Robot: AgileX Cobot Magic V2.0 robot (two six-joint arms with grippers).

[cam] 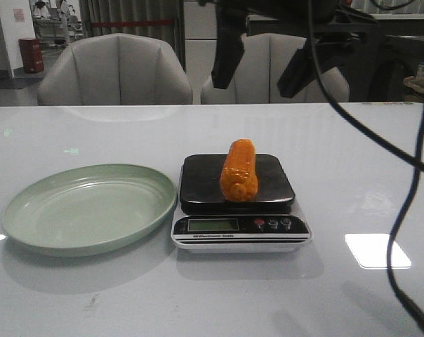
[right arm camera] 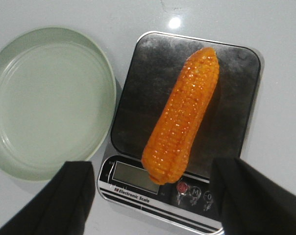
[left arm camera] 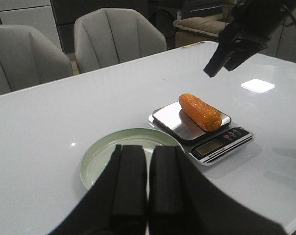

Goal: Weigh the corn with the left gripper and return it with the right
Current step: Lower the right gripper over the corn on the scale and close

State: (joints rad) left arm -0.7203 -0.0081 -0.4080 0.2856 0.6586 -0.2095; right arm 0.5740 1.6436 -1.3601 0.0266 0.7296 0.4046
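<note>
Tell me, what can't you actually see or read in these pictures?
- The scale display: no number is readable in any view; too small and dim.
- The button labels: blurred in the right wrist view.
- The underside of the corn: hidden against the weighing platform.
- Right end effector: only its fingertips show, the rest is cut off by the frame edge.
- Near plate rim: covered by the left end effector in the left wrist view.
</note>
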